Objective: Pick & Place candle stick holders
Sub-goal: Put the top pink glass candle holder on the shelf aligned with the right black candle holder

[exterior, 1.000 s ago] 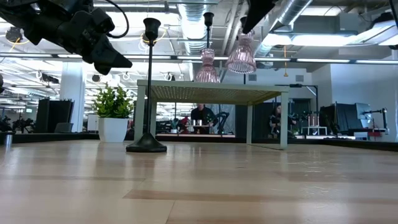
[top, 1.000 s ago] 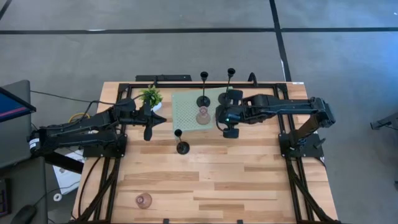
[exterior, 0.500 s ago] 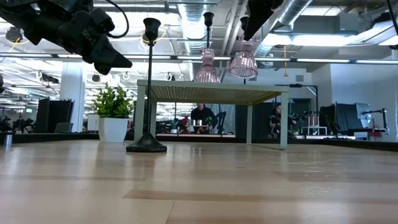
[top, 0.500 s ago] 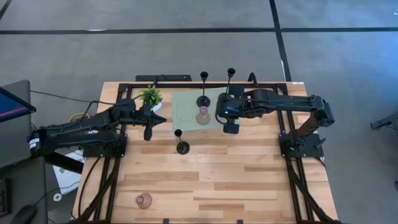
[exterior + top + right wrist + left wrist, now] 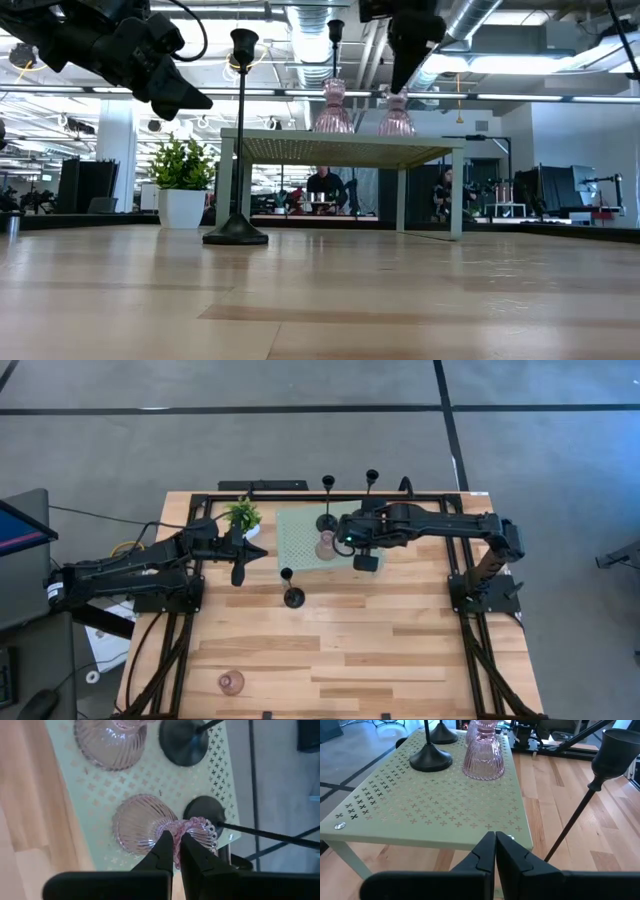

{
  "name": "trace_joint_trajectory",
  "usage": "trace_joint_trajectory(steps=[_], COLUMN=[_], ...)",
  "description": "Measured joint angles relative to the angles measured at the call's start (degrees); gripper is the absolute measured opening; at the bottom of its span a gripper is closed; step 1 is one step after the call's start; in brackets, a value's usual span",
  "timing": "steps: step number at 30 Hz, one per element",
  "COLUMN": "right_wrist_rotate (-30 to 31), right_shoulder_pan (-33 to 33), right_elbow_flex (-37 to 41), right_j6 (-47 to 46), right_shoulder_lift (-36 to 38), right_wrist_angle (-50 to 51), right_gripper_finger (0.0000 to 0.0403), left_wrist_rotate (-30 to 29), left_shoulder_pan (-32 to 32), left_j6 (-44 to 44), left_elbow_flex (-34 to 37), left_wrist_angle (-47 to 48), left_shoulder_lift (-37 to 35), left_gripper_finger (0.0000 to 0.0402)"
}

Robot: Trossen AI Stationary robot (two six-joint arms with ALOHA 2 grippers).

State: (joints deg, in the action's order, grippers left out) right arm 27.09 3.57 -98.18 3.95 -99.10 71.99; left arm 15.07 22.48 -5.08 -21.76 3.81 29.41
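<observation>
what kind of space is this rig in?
Probably an open-plan robotics lab or workshop: exposed ceiling ducts, other workstations with equipment behind the wooden table, a seated person in the background.

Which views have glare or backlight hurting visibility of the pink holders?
Low view: bright ceiling lights backlight the pink glass holders on the green stand, and the right gripper is a silhouette. Right wrist view: evenly lit, ribs clear. High view: holders tiny.

2 pink glass holders [image 5: 483, 751] and 2 black bases [image 5: 430, 758] sit on the mint perforated stand [image 5: 420, 805] (left gripper [image 5: 495, 851] fingers together).
</observation>
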Motion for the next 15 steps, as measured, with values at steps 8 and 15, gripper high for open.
trace_joint_trajectory(steps=[8,15], right_wrist_rotate=[-1.0,-2.1], right_shoulder_pan=[0.2,-0.4], right_elbow_flex=[0.0,0.1], right_j6=[0.3,0.7], right_shoulder_lift=[-0.3,-0.1], right_wrist_angle=[-0.7,-0.5], right_gripper_finger=[0.0005,0.0068], left_wrist_rotate=[0.0,0.0], left_shoulder_pan=[0.0,0.0], left_j6=[0.0,0.0], left_elbow_flex=[0.0,0.0], left_wrist_angle=[0.0,0.0], left_shoulder_lift=[0.0,0.0], left_gripper_finger=[0.0012,0.0012])
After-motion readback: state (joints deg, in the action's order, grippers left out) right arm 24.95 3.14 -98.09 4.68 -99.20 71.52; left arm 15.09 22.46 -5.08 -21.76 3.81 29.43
